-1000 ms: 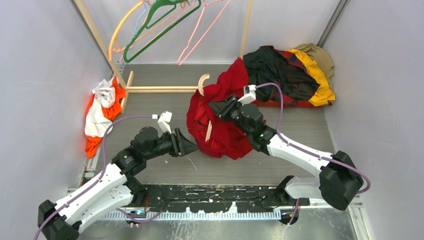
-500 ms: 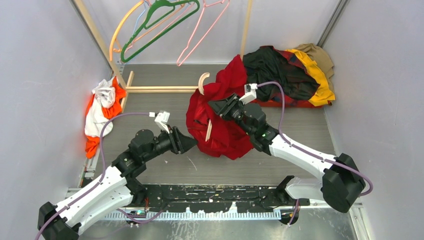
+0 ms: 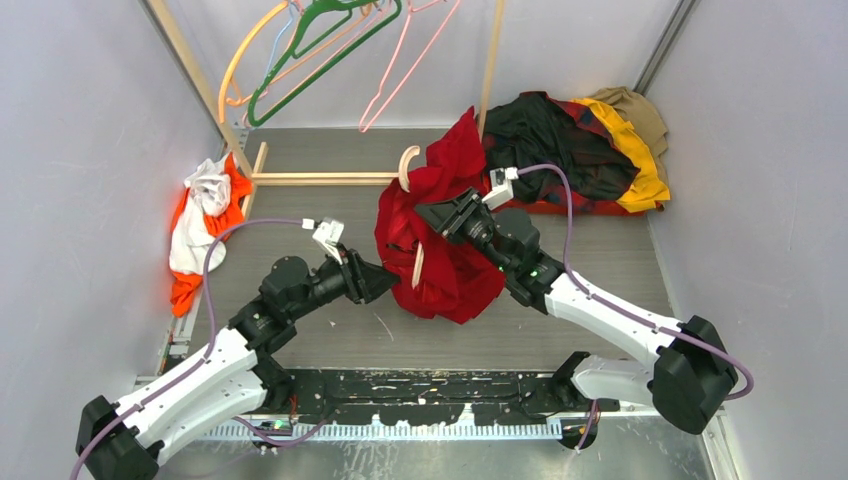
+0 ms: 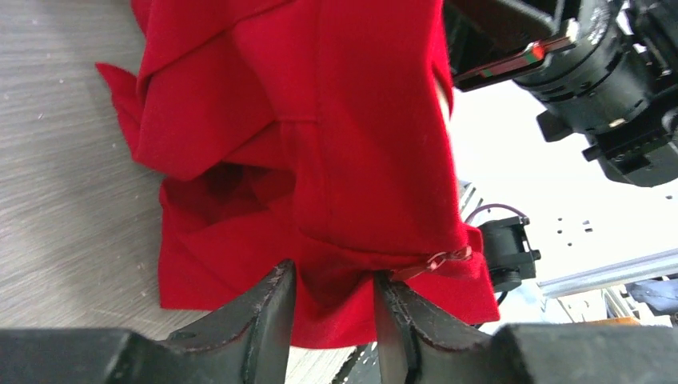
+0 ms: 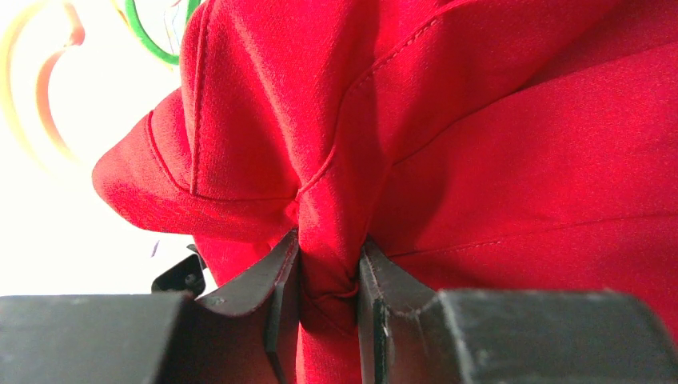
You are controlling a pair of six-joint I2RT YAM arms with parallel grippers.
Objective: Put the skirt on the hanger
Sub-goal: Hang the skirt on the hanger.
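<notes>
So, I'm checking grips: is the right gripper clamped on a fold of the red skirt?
Yes, the right gripper has a bunched fold of the skirt squeezed between its jaws.

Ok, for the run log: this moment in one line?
left claw: closing on skirt edge | right claw: shut on skirt fold | hanger: partly inside skirt, hook out

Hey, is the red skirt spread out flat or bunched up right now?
Bunched up. The skirt is crumpled in deep folds, and the right gripper pinches a gathered wad of it.
</notes>
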